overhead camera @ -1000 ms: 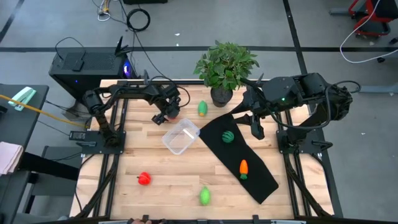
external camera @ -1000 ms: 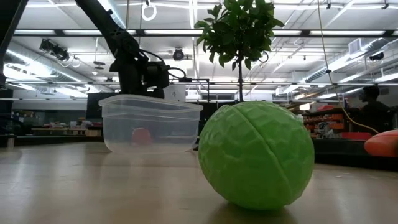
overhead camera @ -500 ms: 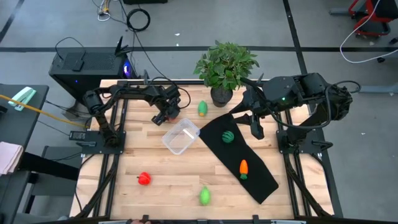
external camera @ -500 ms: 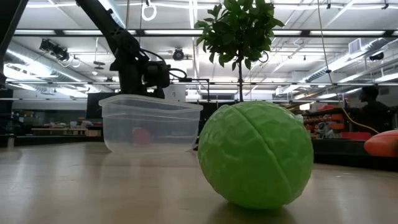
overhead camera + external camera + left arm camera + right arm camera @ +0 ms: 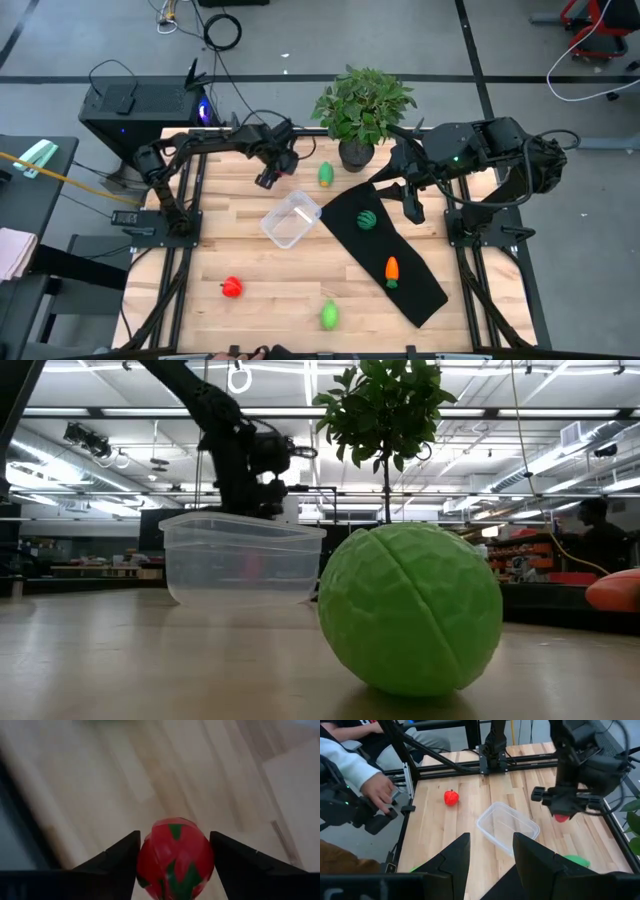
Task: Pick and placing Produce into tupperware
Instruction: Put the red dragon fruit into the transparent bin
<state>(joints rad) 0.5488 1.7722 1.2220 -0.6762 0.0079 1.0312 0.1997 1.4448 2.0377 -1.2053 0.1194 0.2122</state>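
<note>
- The left claw (image 5: 268,178) is clenched on a red toy fruit (image 5: 175,857), lifted clear of the wooden surface (image 5: 240,250); in the left wrist view the fruit sits squeezed between both dark fingers (image 5: 120,857).
- From the high view, this claw hangs at about 11 o'clock from the tupperware (image 5: 291,219), near it but not over it.
- The tupperware is clear, holds nothing, and stands just beside the edge of the black mat (image 5: 400,262), near the surface's middle.
- The right claw (image 5: 410,205) waits at the mat's far edge, its fingers spread and holding nothing, as the right wrist view shows.
- On the mat lie the dark green round piece (image 5: 367,220) and, toward 5 o'clock from it, the orange carrot (image 5: 392,270).
- One light green piece (image 5: 326,175) lies at 1 o'clock from the tupperware, near the potted plant (image 5: 361,105).
- A second light green piece (image 5: 330,316) rests at the near edge, at 5 o'clock from the tupperware; it fills the low view.
- Another red piece (image 5: 232,288) lies at 7 o'clock from the tupperware.
- A person's hand (image 5: 380,790) shows beyond the surface in the right wrist view.
</note>
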